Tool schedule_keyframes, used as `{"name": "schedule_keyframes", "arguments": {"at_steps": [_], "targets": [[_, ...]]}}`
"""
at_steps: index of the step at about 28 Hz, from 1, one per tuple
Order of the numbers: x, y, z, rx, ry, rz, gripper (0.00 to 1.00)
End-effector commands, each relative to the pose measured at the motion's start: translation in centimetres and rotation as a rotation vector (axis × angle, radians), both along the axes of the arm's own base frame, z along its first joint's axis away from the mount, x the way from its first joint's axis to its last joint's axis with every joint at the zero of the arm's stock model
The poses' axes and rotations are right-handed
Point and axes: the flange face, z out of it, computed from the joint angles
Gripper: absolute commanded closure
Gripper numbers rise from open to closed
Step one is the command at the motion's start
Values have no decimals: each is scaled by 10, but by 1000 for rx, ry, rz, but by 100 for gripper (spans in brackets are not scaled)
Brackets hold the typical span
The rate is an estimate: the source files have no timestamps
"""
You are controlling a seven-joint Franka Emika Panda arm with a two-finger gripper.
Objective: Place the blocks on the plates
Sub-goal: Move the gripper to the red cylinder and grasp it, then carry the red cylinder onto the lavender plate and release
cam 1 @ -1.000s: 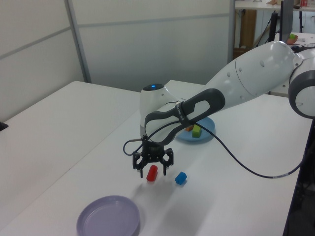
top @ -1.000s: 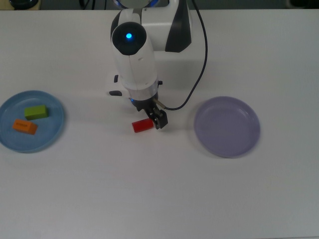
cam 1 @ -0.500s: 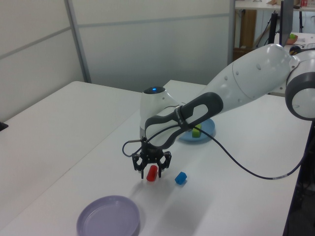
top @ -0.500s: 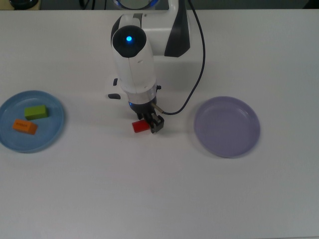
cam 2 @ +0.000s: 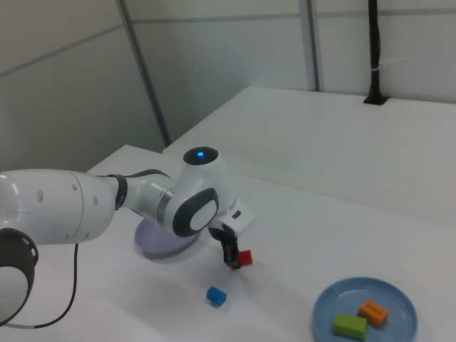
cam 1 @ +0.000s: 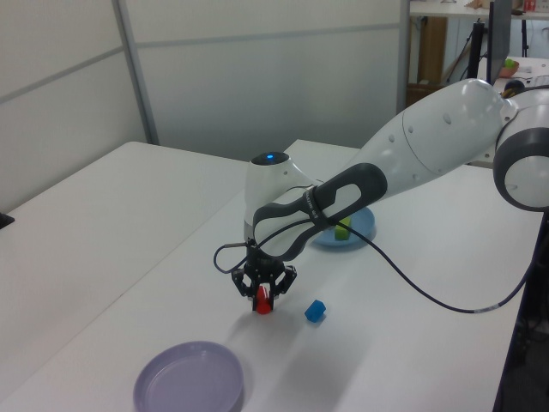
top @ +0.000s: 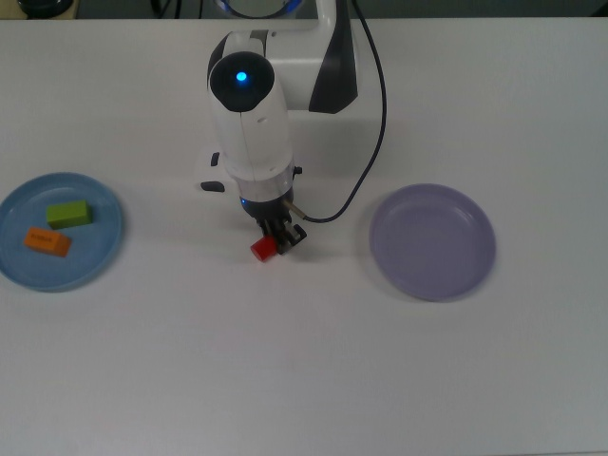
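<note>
Reaching down near the middle of the tabletop (top: pixel 304 380), the jaws (cam 1: pixel 263 293) sit low around the red block (cam 1: pixel 262 302). They look closed in on its sides, with the red block between them and its bottom end on or just above the tabletop. I cannot tell if the squeeze is tight yet.

The green block (top: pixel 69 213) and the orange block (top: pixel 47 241) already lie side by side on the light blue plate (top: pixel 100 261), close to one edge of the tabletop. The lavender plate (top: pixel 432 242) has nothing on it. In the top view it is to the right of the jaws, well apart from them. The blue cube (cam 1: pixel 315 311) sits alone on the tabletop, near the red block but not touching it.

The step in hand looks like picking up the red block. To do it well, the jaws should hold the block firmly in its middle, so it does not tip or slip out. Then the arm should lift it straight up, high enough to pass over a plate rim. The black cable (top: pixel 366 142) hanging by the arm should stay out of the way. The block should go down gently on the flat part of a plate, not on the rim, so it does not slide off.
</note>
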Motion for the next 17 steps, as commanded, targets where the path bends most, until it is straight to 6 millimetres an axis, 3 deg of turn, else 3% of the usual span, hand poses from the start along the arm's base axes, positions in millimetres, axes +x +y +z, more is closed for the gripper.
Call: {"name": "schedule_keyframes", "arguments": {"at_steps": [1, 12, 16, 17], "targets": [[-4, 15, 25, -16, -35, 106, 84], [7, 96, 78, -57, -142, 290, 84], [6, 117, 87, -70, -160, 386, 83], [2, 132, 88, -76, -157, 443, 82]]}}
